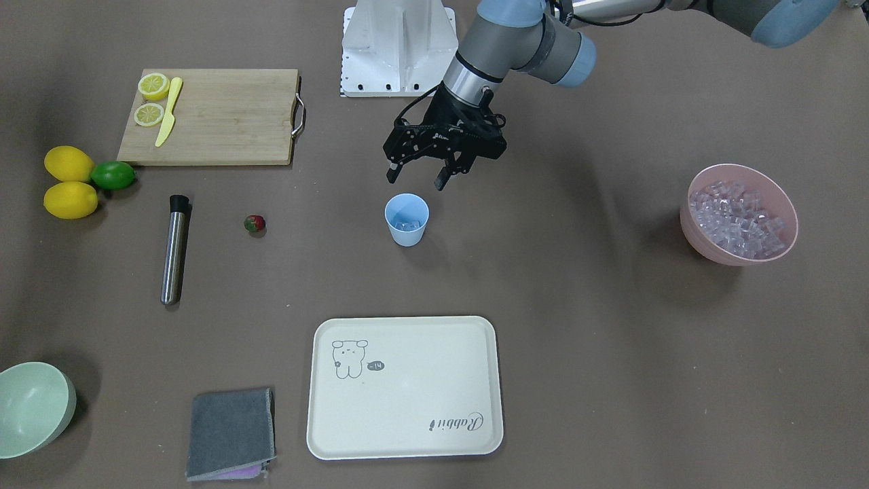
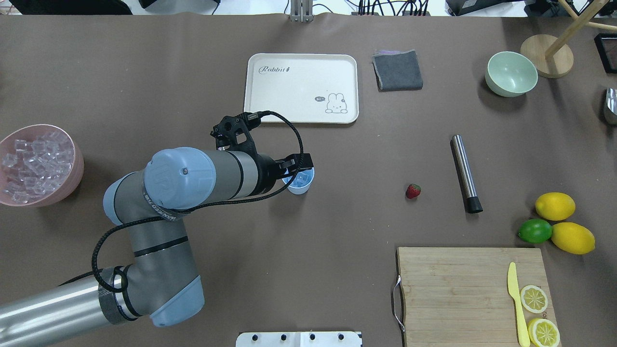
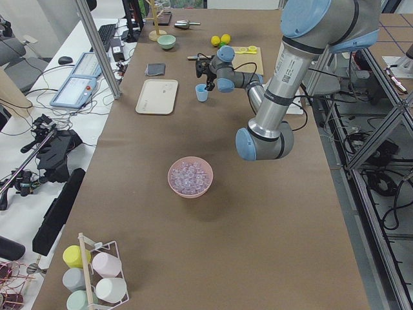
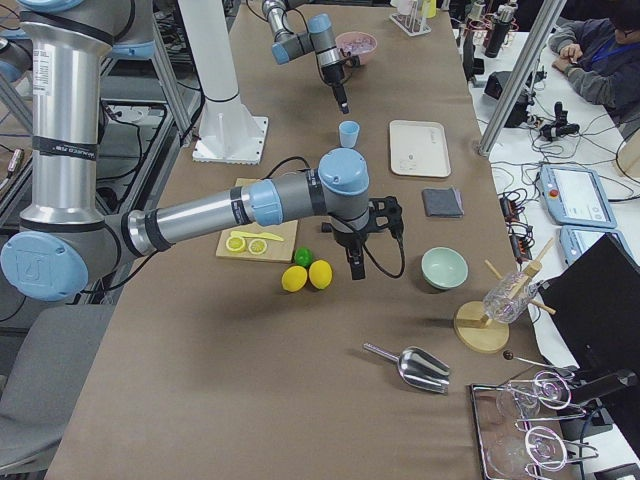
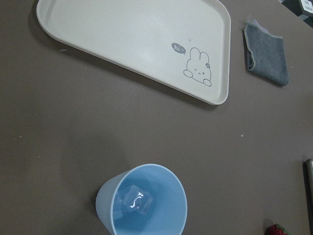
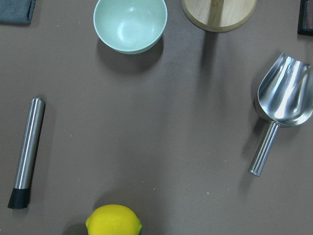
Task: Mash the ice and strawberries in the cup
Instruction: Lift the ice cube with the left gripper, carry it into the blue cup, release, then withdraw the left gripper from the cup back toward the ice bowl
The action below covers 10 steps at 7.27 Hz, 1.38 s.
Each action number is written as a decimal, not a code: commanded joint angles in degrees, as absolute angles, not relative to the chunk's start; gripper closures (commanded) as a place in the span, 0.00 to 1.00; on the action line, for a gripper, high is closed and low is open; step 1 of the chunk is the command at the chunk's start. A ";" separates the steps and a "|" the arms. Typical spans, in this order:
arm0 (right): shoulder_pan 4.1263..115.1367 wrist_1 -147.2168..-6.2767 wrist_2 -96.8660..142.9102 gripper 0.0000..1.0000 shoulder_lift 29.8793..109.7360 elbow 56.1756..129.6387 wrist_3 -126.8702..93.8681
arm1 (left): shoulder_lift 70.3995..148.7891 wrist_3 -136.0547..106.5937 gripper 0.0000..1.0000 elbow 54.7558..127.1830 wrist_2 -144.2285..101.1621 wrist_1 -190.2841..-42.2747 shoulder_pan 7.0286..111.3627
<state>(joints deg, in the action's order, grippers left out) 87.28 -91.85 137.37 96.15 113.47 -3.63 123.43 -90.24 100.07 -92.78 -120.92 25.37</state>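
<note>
Nearest the robot, on its right, you see the board (image 1: 217, 119) with two lemon halves (image 1: 153, 86) and a yellow knife (image 1: 168, 112) at one end. Just past it two lemons (image 1: 68, 164) and a lime (image 1: 113, 175) lie touching. The right gripper (image 4: 353, 264) hangs above the table by those lemons. It shows only in the side view, so you cannot tell how its jaws stand.

Toward mid-table, the left gripper (image 1: 416, 181) hovers just above the cup (image 1: 407, 221) on the robot's side of it, jaws wide apart and holding nothing. The cup stands upright on the bare table, with ice (image 5: 137, 200) at its bottom. The strawberry (image 1: 254, 223) lies on the table well to the cup's right, apart from it, and the muddler (image 1: 176, 248) lies flat beyond that. Far out on the left, the pink bowl (image 1: 687, 227) is heaped with more ice.

Farthest out you find the tray (image 1: 404, 401), the folded grey cloth (image 1: 231, 433) beside it, and the green bowl (image 1: 34, 407).
</note>
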 commanded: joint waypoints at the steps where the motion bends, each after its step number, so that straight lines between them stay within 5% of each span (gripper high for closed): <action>1: 87.28 -91.85 137.37 0.00 96.15 113.55 -4.04 | 122.53 -89.65 0.02 101.07 -93.42 -119.63 26.45; 6: 87.28 -91.85 137.55 0.00 96.06 113.82 -4.39 | 102.02 -46.35 0.00 119.94 -113.62 -95.91 46.53; 10: 83.96 -91.85 137.37 0.00 95.19 116.17 -11.99 | 84.30 -2.64 0.00 116.66 -124.19 -96.06 75.60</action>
<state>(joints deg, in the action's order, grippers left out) 86.10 -91.85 137.53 95.65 114.72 -7.62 87.97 -15.20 119.28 -123.00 -96.10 66.78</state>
